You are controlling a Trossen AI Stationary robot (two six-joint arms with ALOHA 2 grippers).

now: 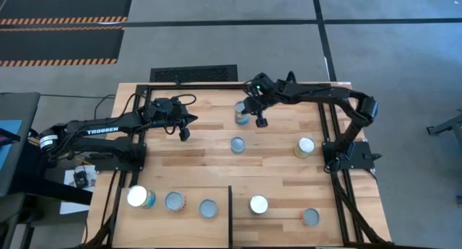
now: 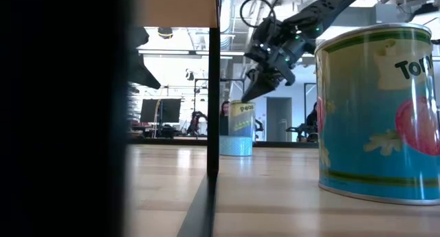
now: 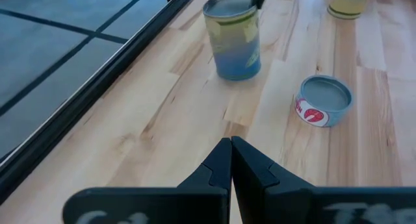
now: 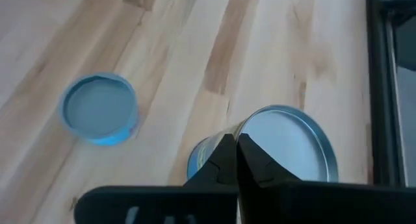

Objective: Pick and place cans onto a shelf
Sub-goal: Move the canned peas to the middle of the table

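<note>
Right pincer (image 1: 261, 122), pressed together on nothing, hangs just beside the tall can (image 1: 242, 113) toward three o'clock, seemingly having missed its rim, while the left pincer (image 1: 185, 133), also closed, waits at nine o'clock.

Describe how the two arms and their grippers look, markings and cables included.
Both arms are dark, jointed tube links on black bases. The left arm carries white TROSSEN lettering and a silvery collar near its base. The right arm shows a small green light near the wrist and looping black cables. Left gripper and right gripper have black, wedge-shaped fingers.
</note>
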